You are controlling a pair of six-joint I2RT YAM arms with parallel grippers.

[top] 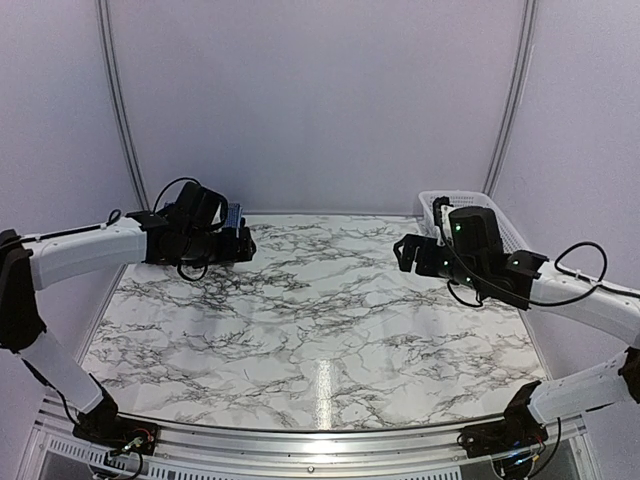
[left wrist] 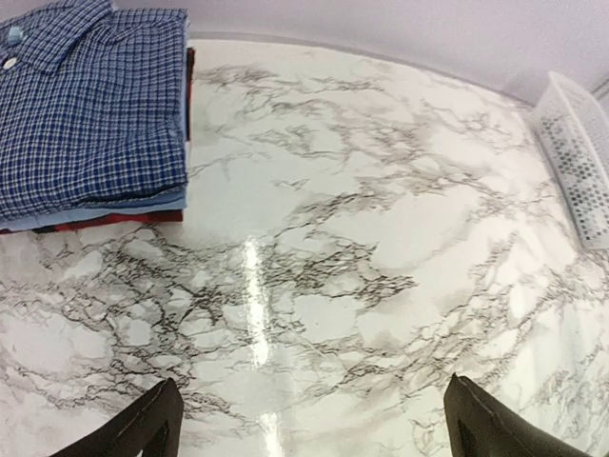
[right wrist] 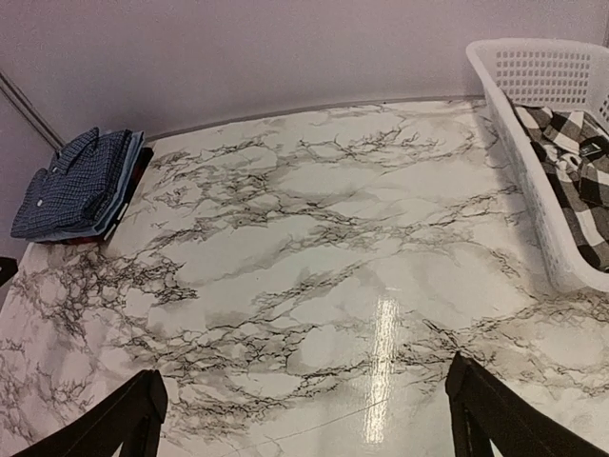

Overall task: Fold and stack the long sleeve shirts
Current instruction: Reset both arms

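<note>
Beyond and right of the wide-open, empty fingers of the right gripper, the limp black-and-white checked shirt would best be pinched at an upper fold.

Tabletop: white marble pattern with dark veins; a bright streak of glare near the middle of the near edge.
Left arm: rises from its base at the near left corner, then reaches in roughly level over the left edge.
Left gripper: black, above the far left part of the tabletop, pointing toward the right edge, fingers spread.
Right arm: rises from its base at the near right corner and bends in over the right edge.
Right gripper: black with small green lights on its body, above the far right part, pointing toward the left edge, fingers spread.
Basket: white lattice, at the far right corner, partly hidden behind the Right gripper; a black-and-white checked shirt lies inside.
Spacing: the two grippers face each other, well apart.
</note>
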